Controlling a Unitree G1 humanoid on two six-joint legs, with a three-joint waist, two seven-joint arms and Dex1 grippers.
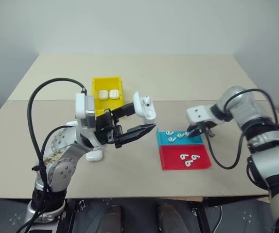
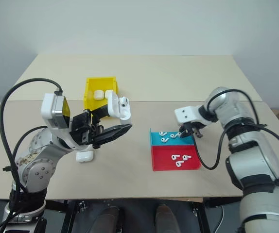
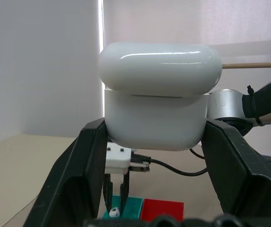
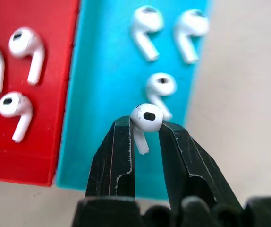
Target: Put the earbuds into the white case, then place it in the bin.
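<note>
**A bare robot test bench, most likely a lab**

A plain beige desk point(image 1: 178, 77) stands against a blank pale wall point(image 1: 139, 24). On it lie sorted parts in small coloured containers: a yellow bin point(image 1: 107, 92), a teal tray point(image 1: 178, 139) and a red tray point(image 1: 184, 158). Loose black cables point(image 1: 42, 97) loop off the robot's arms.

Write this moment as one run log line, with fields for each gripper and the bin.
left gripper: shut on open white case | right gripper: shut on earbud, above teal tray | bin: two cases inside
</note>
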